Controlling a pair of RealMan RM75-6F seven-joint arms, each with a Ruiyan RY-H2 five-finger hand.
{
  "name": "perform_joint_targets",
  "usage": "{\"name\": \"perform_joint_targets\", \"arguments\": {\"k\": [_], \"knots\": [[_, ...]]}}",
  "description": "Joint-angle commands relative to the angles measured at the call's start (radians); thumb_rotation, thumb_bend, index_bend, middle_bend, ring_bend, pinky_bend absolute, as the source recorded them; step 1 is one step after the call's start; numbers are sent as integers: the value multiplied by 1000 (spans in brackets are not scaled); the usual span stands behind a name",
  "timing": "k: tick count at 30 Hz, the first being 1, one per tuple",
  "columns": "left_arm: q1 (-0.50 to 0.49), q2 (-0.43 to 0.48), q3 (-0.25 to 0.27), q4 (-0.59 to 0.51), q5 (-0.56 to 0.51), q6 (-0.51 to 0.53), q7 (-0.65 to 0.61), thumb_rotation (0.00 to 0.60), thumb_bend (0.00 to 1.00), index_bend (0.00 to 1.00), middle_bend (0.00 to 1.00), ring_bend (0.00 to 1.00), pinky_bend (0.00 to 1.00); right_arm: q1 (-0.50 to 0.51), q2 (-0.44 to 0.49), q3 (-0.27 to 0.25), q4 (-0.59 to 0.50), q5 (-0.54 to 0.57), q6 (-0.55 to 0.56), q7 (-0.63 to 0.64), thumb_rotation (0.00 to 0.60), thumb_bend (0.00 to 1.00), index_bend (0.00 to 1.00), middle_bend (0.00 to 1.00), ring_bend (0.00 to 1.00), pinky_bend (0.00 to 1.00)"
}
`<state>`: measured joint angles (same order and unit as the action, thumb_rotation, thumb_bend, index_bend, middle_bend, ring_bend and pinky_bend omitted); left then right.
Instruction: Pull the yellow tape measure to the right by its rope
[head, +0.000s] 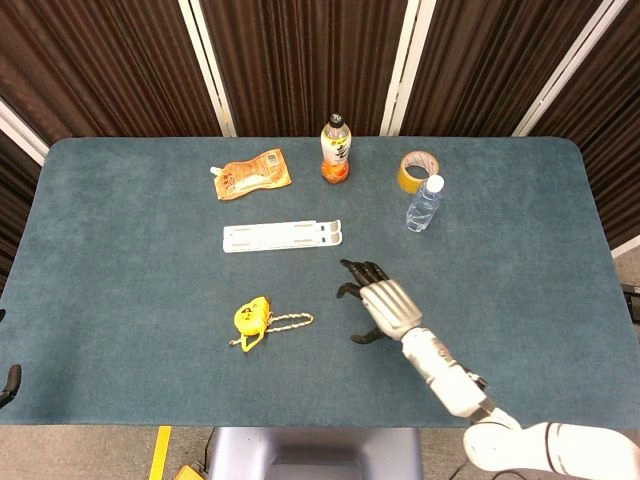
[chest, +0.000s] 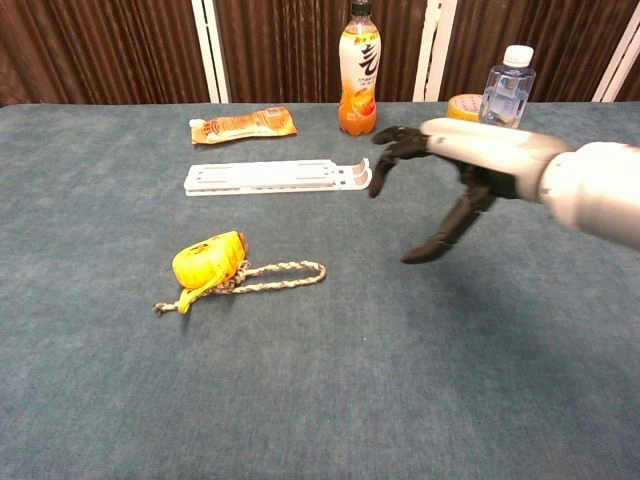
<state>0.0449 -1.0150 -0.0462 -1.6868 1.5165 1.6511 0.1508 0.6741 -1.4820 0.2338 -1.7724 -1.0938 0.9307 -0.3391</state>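
The yellow tape measure (head: 250, 317) (chest: 208, 260) lies on the blue-green table, left of centre. Its braided rope (head: 290, 320) (chest: 282, 276) loops out to the right of it and lies flat. My right hand (head: 378, 303) (chest: 452, 170) hovers above the table to the right of the rope's end, fingers spread and holding nothing. Of my left hand only a dark fingertip (head: 9, 379) peeks in at the left edge of the head view; how it stands is unclear.
A white flat bracket (head: 282, 236) (chest: 277, 176) lies behind the tape measure. Further back are an orange pouch (head: 254, 172), an orange drink bottle (head: 336, 150), a roll of brown tape (head: 414, 171) and a clear water bottle (head: 424, 203).
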Motion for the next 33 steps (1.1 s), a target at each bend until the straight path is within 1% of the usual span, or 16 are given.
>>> {"name": "perform_joint_targets", "arguments": {"k": [1,5,11,15,20,22,33], "knots": [[0,2,0,1,0,-2,-3,600,447,47,0,0,117,57,-79,32,53,67,13,-55,600,222,492,80,76,0],[4,7,2,4,-7,-4,-16,600,446,47,0,0,117,96,-138,51,106,138,16,-78,600,263,513,82,81,0],[12,16,-3,5,-13,8,-39,600,447,47,0,0,117,134,-209,43,204,199,9,-90,600,285,527,82,83,0],[14,19,-5,7,-17,11,-46,600,448,47,0,0,117,147,-239,39,241,199,0,-69,600,294,535,85,85,0],[16,20,-6,7,-17,14,-49,600,447,47,0,0,117,158,-277,43,272,177,2,-29,600,334,584,108,103,0],[17,21,-6,6,-17,15,-50,600,446,47,0,0,117,163,-288,40,285,176,0,-27,600,350,595,110,104,0],[15,25,-12,13,-33,3,-69,600,448,47,0,0,117,189,-355,27,377,194,-12,-38,600,363,601,110,104,0]]}}
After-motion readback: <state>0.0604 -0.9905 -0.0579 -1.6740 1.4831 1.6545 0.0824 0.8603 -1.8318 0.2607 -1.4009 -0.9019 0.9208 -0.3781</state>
